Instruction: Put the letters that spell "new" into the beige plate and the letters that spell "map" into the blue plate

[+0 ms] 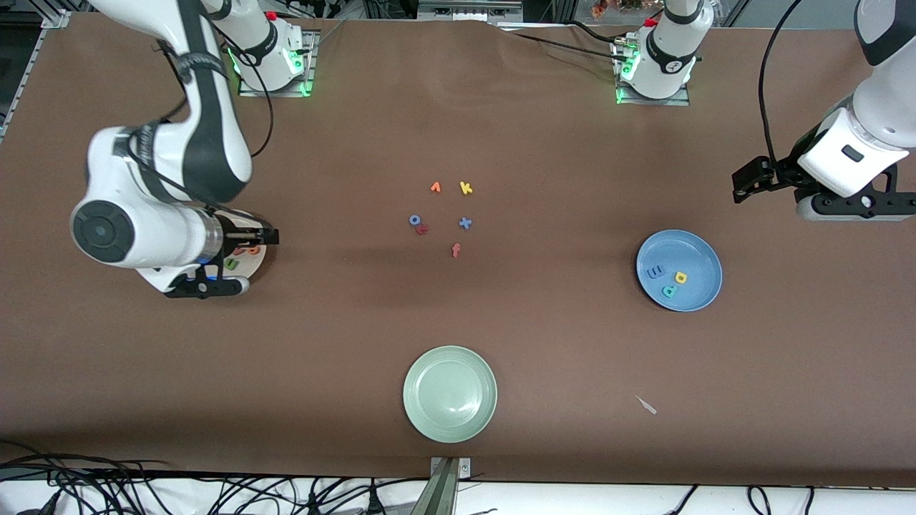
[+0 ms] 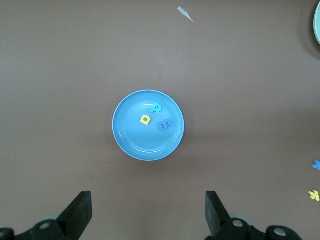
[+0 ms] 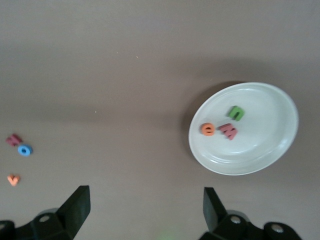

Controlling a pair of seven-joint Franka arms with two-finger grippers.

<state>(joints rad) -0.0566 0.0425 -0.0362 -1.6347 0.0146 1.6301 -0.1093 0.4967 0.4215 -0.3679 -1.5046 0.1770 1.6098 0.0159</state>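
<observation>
Letters n, e, w (image 3: 226, 125) lie in your beige plate (image 3: 265, 155); m, a, p (image 2: 156, 117) in the blue plate (image 1: 698, 250). Stray letters (image 1: 444, 214) sit mid-table, the green plate (image 1: 449, 422) nearer the camera. Your right gripper (image 3: 142, 210) and left gripper (image 2: 149, 212) hang spread, empty, each above its plate's edge.

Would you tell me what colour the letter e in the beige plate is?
The letter e is orange, clearest in the right wrist view, lying in the beige plate.

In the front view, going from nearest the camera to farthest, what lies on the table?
pale green plate → blue plate → red-orange f → blue x → yellow k
</observation>
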